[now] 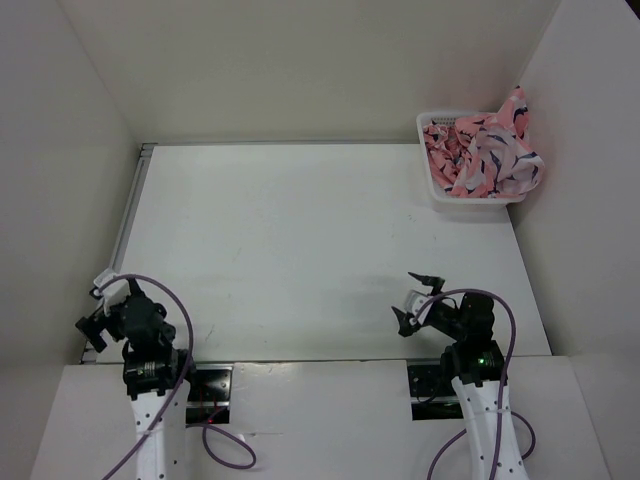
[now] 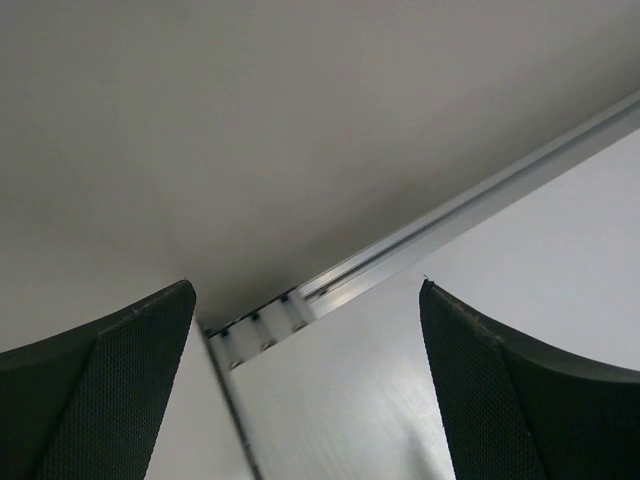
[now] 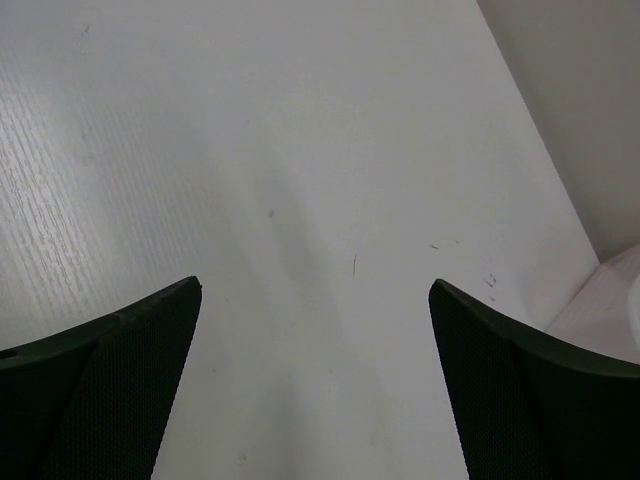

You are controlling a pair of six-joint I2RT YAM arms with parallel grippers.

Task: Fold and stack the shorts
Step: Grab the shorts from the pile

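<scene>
One pair at a time. Start with the right gripper (image 1: 413, 300), spread wide and holding nothing, parked just in from the near edge of the table (image 1: 300, 230). Leave the left gripper (image 1: 98, 312), likewise wide open and empty, by the near left corner until needed.

Reach to the far right corner for the shorts (image 1: 495, 150), heaped in the basket (image 1: 432, 190) and spilling over its right rim against the side wall. Pinch a top fold close to the rim, not deep in the heap, probably more than one pair. Lift straight up, so as not to drag the basket or a second pair along. Carry to the bare middle of the table and spread flat there before folding.

Mind the walls tight against the left, far and right edges, and the metal rail (image 1: 130, 215) along the left edge. Plenty of open surface between the arms and the basket. Keep folds and the stack away from the near edge and the arm bases.
</scene>
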